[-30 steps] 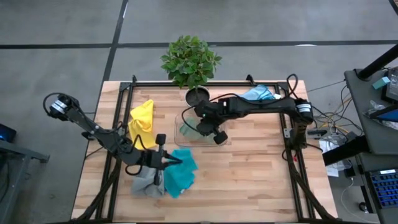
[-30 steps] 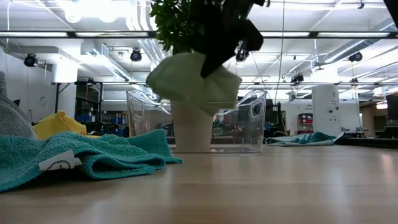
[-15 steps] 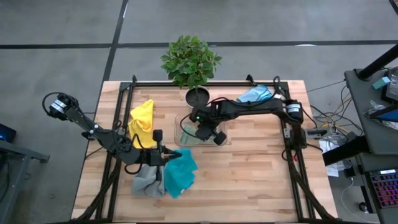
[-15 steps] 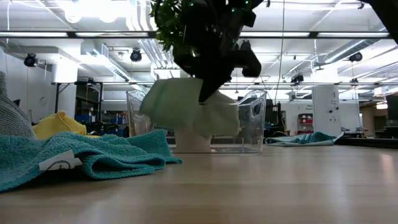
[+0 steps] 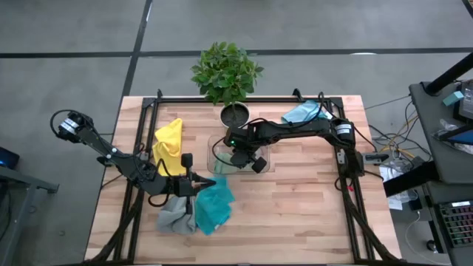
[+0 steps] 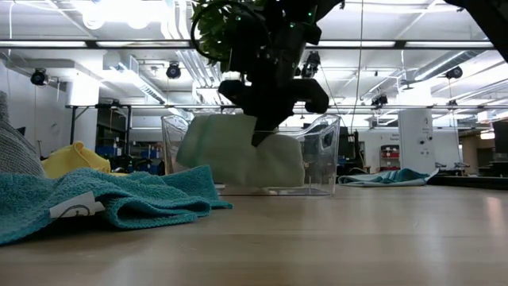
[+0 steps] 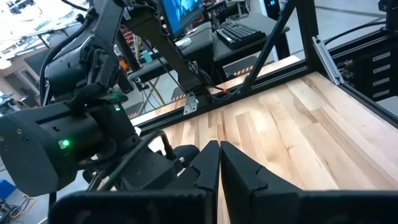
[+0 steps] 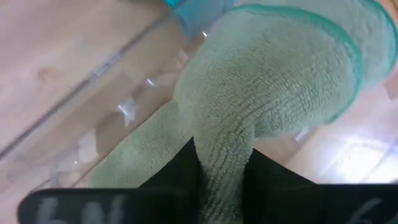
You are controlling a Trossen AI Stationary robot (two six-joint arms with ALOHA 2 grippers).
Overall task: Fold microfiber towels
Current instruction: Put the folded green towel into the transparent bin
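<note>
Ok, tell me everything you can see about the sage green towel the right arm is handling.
The sage green towel is a soft, nubby pale-green cloth with a darker teal stitched edge. It is bunched and folded over, not flat. The right gripper pinches a fold of it between its dark fingers and holds it down in the clear plastic tray, in front of the potted plant. Its lower part looks to rest on the tray's floor.

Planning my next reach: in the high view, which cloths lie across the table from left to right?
yellow towel → grey towel → teal towel → sage green towel, in the clear tray → light blue towel.
</note>
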